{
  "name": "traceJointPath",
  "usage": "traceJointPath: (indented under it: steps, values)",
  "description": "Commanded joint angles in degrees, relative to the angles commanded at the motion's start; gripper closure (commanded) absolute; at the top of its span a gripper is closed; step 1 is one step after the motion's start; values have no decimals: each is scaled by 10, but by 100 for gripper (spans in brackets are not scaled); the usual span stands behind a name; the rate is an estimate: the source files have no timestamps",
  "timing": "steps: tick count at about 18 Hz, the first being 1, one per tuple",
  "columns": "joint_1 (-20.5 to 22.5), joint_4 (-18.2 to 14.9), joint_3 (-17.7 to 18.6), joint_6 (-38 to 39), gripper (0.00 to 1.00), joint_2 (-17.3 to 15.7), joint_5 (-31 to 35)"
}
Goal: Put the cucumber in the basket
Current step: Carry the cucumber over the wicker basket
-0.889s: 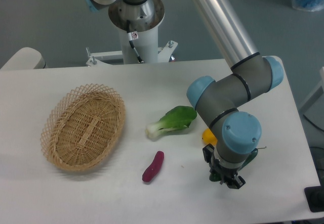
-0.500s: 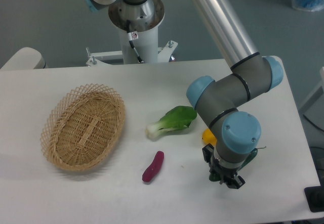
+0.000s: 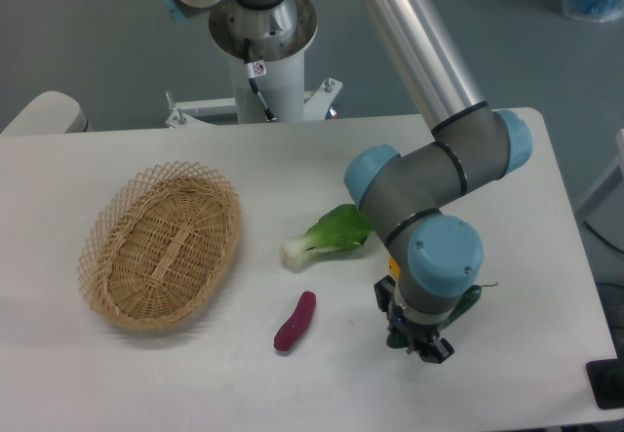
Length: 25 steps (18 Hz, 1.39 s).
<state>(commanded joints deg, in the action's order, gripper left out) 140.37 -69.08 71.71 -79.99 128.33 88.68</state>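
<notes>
The tan wicker basket (image 3: 161,245) lies empty on the left of the white table. My gripper (image 3: 415,340) hangs at the front right, pointing down, far from the basket. The cucumber (image 3: 471,300) is mostly hidden under my wrist. Only a dark green end with a thin stem shows to the right of the wrist, and a green glint shows between the fingers. The jaws look shut on it.
A leafy bok choy (image 3: 331,234) lies just left of my forearm. A stubby purple vegetable (image 3: 294,321) sits in front of it, between gripper and basket. The robot base (image 3: 261,32) stands at the back. The table's right edge is close.
The wrist and gripper have shifted a little to the left, and the cucumber's visible end moved with them. The yellow object by the wrist is now mostly covered by the arm.
</notes>
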Motion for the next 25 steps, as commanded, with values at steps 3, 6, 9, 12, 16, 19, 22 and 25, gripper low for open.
traceJointPath:
  steps: [3,6,9,12,16,19,22,25]
  values:
    - [-23,6,40,19,63,-29,-1]
    - [-46,6,89,44,63,-66,-4]
    - [-86,6,142,80,63,-116,-11]
    - [-122,6,188,95,63,-156,-11]
    - [-167,7,231,125,63,-194,-11]
    - [-199,7,251,140,63,-205,-11]
    - [-243,13,254,178,63,-204,-10]
    - [-280,54,263,186,63,-191,-10]
